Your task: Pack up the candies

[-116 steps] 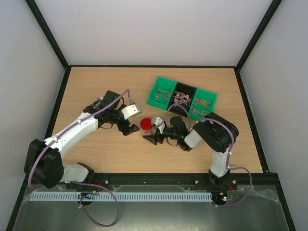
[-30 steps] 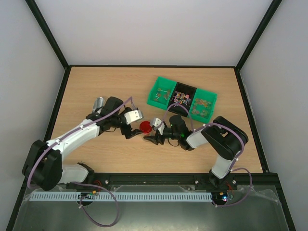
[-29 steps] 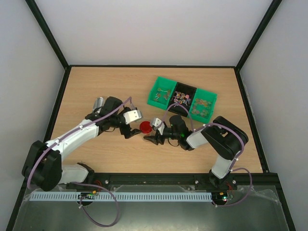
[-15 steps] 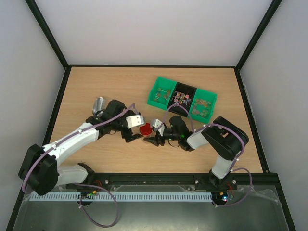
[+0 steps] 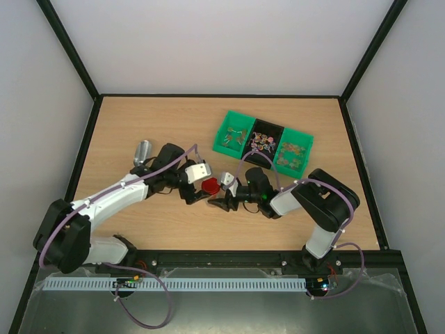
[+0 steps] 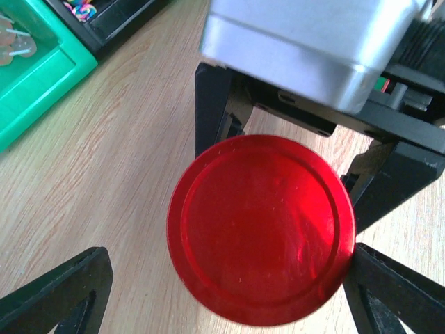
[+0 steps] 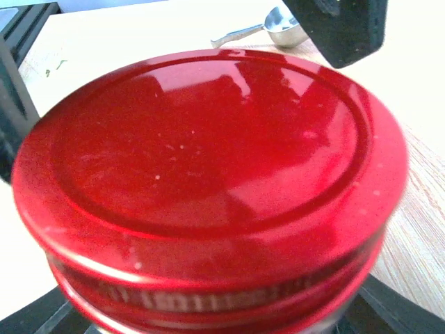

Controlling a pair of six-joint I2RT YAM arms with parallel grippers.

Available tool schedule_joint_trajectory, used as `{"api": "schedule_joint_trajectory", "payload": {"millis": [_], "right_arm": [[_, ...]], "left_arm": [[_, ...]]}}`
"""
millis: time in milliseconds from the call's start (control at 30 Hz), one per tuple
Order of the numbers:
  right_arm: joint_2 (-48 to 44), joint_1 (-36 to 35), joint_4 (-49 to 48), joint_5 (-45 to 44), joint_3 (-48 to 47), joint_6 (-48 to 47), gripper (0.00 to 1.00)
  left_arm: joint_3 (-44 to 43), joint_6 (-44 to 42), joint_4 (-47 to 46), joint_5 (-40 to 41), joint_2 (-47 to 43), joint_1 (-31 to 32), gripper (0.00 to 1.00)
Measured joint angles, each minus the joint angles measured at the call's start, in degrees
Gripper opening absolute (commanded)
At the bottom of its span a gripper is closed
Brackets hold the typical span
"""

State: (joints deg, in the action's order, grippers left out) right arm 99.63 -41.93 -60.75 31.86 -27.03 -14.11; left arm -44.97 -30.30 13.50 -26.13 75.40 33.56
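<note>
The candies (image 5: pixel 263 143) lie as small wrapped sweets in a green and black three-part bin (image 5: pixel 229 148); in the left wrist view a few candies (image 6: pixel 78 10) show at the top left corner. A jar with a red round lid (image 5: pixel 211 184) stands mid-table, and my right gripper (image 5: pixel 220 193) is shut on it below the lid (image 7: pixel 208 160). Directly above the lid (image 6: pixel 261 226) hovers my left gripper (image 6: pixel 229 296), open, one finger on each side. What the jar holds is hidden.
A silver metal scoop (image 5: pixel 142 149) lies on the wood left of the left arm; it also shows far behind the lid as the scoop (image 7: pixel 271 29). The bin (image 6: pixel 35 66) sits just behind the jar. Black frame rails edge the table.
My left gripper has slid right, away from the scoop, until it hangs over the red lid, its fingers narrowing slightly. The right gripper and jar have stayed put.
</note>
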Motion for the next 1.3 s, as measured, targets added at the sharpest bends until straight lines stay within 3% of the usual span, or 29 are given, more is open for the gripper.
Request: {"api": "schedule_joint_trajectory", "payload": {"millis": [400, 500, 767, 1100, 1300], "right_arm": [[-0.33, 0.11, -0.42, 0.07, 0.7, 0.02, 0.32], [-0.33, -0.09, -0.5, -0.44, 0.68, 1.03, 0.31], [-0.33, -0.44, -1.46, -5.01, 0.68, 5.2, 0.32], [-0.33, -1.49, -1.99, -8.31, 0.68, 7.13, 0.32], [-0.33, -1.64, -2.08, -8.79, 0.68, 7.3, 0.32]], "left_arm": [[0.04, -5.75, 3.52, 0.42, -0.81, -7.61, 0.91], [0.04, -6.84, 5.51, -1.18, -2.89, -6.64, 0.93], [1.62, 6.64, -0.46, -1.18, -4.13, 0.76, 0.95], [2.32, 16.79, -9.11, 1.53, 0.44, 2.97, 0.85], [2.34, 18.4, -11.15, 1.79, 1.27, 3.17, 0.69]]}}
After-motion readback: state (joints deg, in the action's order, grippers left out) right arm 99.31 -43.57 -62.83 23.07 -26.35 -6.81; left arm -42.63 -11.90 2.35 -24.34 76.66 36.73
